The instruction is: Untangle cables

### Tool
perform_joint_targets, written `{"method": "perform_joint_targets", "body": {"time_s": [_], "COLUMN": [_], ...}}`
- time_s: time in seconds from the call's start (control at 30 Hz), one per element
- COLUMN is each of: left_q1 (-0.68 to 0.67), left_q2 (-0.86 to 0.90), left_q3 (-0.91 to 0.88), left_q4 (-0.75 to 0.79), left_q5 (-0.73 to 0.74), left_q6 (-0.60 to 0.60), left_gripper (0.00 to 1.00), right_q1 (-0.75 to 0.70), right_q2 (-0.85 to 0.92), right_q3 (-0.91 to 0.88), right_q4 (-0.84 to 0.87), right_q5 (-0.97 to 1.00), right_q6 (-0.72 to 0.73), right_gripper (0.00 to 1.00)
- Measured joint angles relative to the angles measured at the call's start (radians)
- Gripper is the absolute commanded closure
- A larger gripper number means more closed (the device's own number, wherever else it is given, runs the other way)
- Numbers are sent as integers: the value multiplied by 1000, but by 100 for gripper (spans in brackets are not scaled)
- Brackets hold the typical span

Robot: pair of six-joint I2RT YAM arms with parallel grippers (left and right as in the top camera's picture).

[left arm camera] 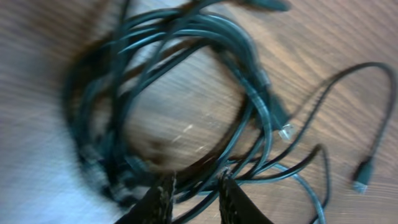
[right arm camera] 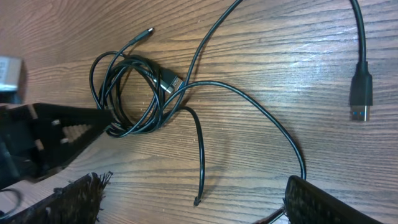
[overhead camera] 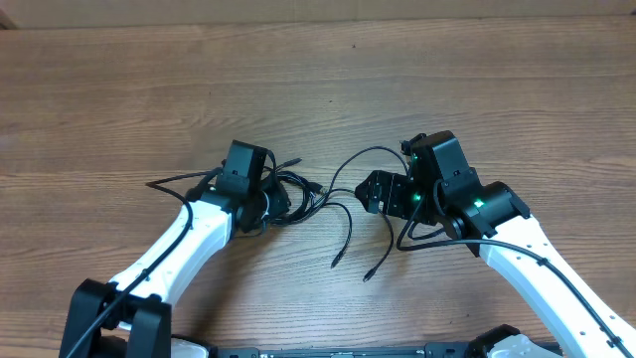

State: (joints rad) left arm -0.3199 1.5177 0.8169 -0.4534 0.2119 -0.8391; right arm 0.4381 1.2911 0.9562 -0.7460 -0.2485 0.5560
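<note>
The cables (overhead camera: 288, 194) form a small black coil at the table's middle, with loose strands trailing toward the front and one looping toward the right arm. My left gripper (overhead camera: 268, 199) sits at the coil's left side. In the left wrist view its jaws (left arm camera: 197, 186) stand a narrow gap apart, with several strands of the blurred coil (left arm camera: 180, 93) crossing between them. Well to the right of the coil (right arm camera: 134, 93), my right gripper (right arm camera: 198, 183) is wide open. A loose cord end (right arm camera: 197, 200) lies on the wood between its fingers, untouched.
A thicker USB plug (right arm camera: 360, 93) lies at the right. Two strand ends (overhead camera: 338, 264) reach toward the table's front edge. A small plug (left arm camera: 362, 174) lies right of the coil. Bare wood stretches behind both arms.
</note>
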Motion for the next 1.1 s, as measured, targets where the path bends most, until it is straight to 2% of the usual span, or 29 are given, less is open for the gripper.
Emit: {"method": "perform_joint_targets", "body": {"time_s": [0.13, 0.2, 0.3, 0.33, 0.47, 0.53, 0.57, 0.67, 0.9, 1.1], "left_q1": [7, 7, 9, 11, 15, 15, 15, 15, 15, 20], "left_q2": [-31, -47, -56, -55, -39, -14, -2, 42, 95, 116], "left_q3": [120, 183, 198, 198, 198, 198, 198, 198, 198, 198], "left_q4": [-171, -175, -172, -175, -183, -201, -211, -220, -222, -221], "left_q5": [-89, -151, -218, -236, -277, -285, -288, -292, -303, -383], "left_q6": [38, 87, 161, 197, 368, 416, 431, 469, 491, 442], "left_gripper": [68, 68, 55, 54, 69, 81, 84, 84, 96, 96], "right_q1": [0, 0, 0, 0, 0, 0, 0, 0, 0, 0], "right_q2": [0, 0, 0, 0, 0, 0, 0, 0, 0, 0], "right_q3": [0, 0, 0, 0, 0, 0, 0, 0, 0, 0], "right_q4": [-2, 3, 4, 3, 5, 5, 5, 5, 4, 4], "right_q5": [2, 2, 2, 2, 2, 2, 2, 2, 2, 2], "right_q6": [0, 1, 0, 1, 1, 0, 0, 0, 0, 0], "right_gripper": [9, 9, 9, 9, 9, 9, 9, 9, 9, 9]}}
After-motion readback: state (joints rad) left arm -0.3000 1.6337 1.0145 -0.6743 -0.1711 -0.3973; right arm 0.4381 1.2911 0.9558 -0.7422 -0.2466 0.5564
